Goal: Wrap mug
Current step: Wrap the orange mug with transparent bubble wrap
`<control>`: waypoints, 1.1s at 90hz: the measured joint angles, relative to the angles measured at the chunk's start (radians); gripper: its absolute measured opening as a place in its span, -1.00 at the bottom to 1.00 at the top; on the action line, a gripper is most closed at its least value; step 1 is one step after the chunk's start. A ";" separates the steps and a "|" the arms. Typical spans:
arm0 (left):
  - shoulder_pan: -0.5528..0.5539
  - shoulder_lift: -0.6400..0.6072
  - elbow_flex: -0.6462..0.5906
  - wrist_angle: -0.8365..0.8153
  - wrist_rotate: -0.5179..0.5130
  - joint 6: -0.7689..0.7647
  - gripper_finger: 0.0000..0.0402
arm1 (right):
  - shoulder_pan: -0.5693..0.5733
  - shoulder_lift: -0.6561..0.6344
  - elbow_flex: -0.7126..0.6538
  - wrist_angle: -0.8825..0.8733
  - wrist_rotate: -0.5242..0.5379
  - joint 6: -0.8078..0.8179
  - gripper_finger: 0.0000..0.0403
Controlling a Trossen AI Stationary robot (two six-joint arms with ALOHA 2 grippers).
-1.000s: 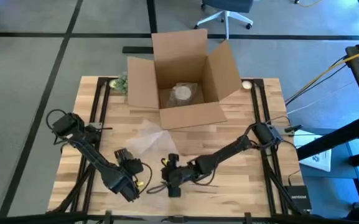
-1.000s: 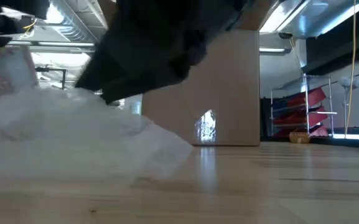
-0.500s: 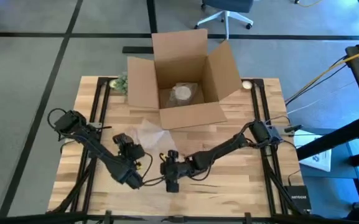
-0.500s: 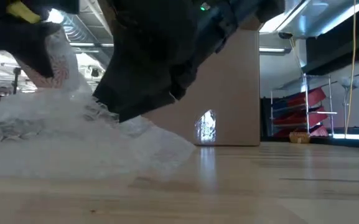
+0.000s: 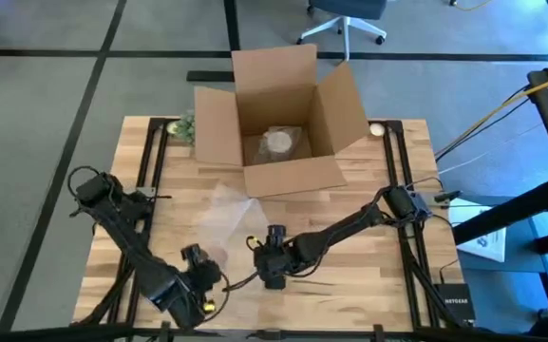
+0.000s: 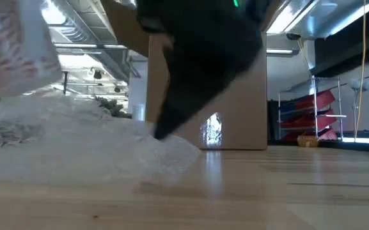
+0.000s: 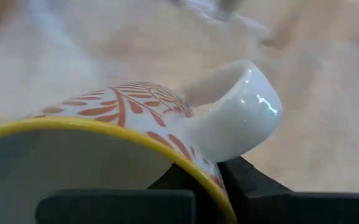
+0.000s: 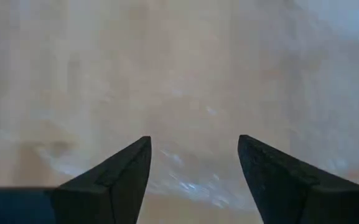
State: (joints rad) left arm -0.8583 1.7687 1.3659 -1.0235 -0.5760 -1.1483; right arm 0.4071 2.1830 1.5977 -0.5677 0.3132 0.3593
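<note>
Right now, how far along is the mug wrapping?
Early. Done: bubble wrap lies spread on the table, and the left gripper holds the mug by its rim. In hand: the right gripper, open, is over the wrap. Left: placing the mug and wrapping it.

Wooden counter (image 5: 397, 275) carries open cardboard box (image 5: 278, 128) at far edge, clear bubble wrap sheet (image 5: 221, 214) spread mid-counter.

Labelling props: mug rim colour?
Yellow rim on the mug, clearest in the left wrist view.
</note>
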 joint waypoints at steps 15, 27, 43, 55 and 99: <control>0.030 0.000 -0.107 0.018 -0.064 -0.056 -0.99 | 0.007 0.000 -0.095 0.120 0.005 0.083 0.13; 0.085 0.000 -0.183 0.095 -0.056 -0.002 -0.99 | 0.031 0.000 -0.158 0.275 -0.002 0.140 0.13; 0.179 0.000 -0.238 0.136 -0.077 0.087 -0.99 | 0.067 0.000 -0.188 0.365 -0.008 0.165 0.13; 0.256 0.000 -0.257 0.044 -0.161 0.098 -0.99 | 0.099 0.000 -0.188 0.393 -0.012 0.167 0.13; 0.319 -0.069 -0.112 -0.014 -0.195 0.253 -0.99 | 0.124 -0.049 -0.168 0.488 -0.023 0.063 0.13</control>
State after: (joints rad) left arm -0.5398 1.6994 1.2539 -1.0377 -0.7708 -0.8949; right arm 0.5311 2.1345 1.4299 -0.0799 0.2900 0.4222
